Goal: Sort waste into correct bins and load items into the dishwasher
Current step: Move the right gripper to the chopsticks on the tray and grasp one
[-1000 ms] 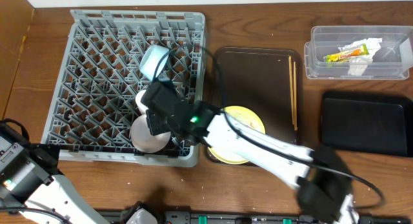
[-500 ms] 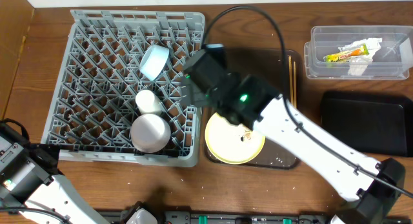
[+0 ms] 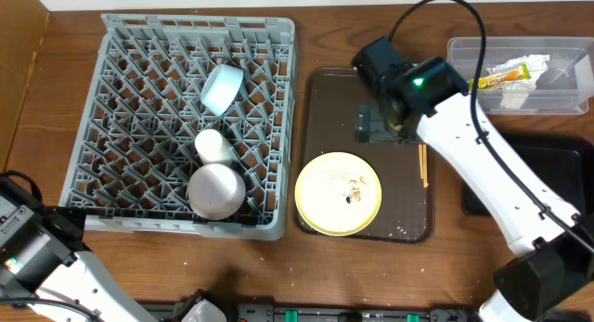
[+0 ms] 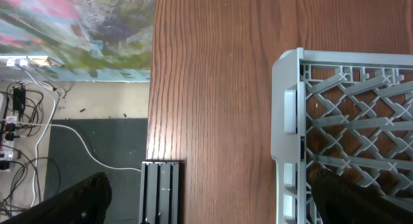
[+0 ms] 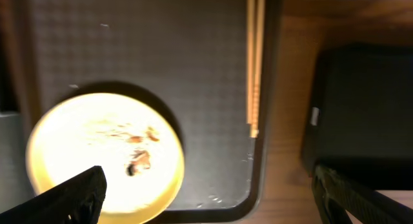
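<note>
Overhead, the right arm has swung off the dish rack point(image 3: 186, 27), leaving the bowl point(image 3: 215, 190) racked, and its tool point(image 3: 379, 125) now hangs over the tray point(image 3: 325, 109) beside the chopsticks point(image 3: 423, 169). Left wrist: the left tool point(image 4: 210, 192) is parked by the rack corner, spread wide and empty. Right wrist: fingers point(image 5: 77, 195) wide apart, nothing held — chopsticks look next, with the crumbed plate point(image 5: 103, 156) waiting.

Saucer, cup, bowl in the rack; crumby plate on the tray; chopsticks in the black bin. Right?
Not quite: the chopsticks lie on the brown tray, along its right edge, beside the black bin, not in it. Right wrist view shows it.
</note>
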### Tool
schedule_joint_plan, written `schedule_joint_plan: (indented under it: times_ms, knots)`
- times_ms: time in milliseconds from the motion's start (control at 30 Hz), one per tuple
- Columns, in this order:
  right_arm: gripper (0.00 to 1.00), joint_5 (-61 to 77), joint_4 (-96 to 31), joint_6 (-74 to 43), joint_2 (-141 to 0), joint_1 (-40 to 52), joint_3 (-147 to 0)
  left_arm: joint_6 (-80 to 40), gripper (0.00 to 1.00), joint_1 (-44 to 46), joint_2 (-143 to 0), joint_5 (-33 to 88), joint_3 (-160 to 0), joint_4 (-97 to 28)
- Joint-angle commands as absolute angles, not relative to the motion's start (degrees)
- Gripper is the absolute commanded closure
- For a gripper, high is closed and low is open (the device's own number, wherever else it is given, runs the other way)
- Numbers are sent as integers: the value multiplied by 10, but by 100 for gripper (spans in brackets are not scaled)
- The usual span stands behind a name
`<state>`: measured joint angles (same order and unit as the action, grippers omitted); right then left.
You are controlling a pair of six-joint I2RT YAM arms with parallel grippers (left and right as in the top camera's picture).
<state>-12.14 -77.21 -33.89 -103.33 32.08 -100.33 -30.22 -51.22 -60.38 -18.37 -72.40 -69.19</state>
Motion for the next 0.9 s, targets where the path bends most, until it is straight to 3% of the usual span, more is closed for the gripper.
schedule_joint_plan:
  times_ms: [0,67,133,300,533,867]
  knots:
    - [1,-135,-745,-307,-1032,292,-962,-308,0,-515,-602,-191,-734,-694]
    - [9,-132,-692,-308,-1032,274,-922,-308,0,-515,-602,-191,-734,-694]
    - [37,-115,-606,-308,-1033,252,-866,-308,0,-515,-602,-191,-734,-694]
    - [52,-114,-487,-308,-1033,213,-791,-308,0,-515,-602,-191,-734,-694]
    - [52,-60,-361,-228,-1039,175,-750,-308,0,-515,-602,-191,-734,-694]
    - [51,-90,-325,-227,-1121,175,-750,-308,0,-515,-602,-191,-734,-694]
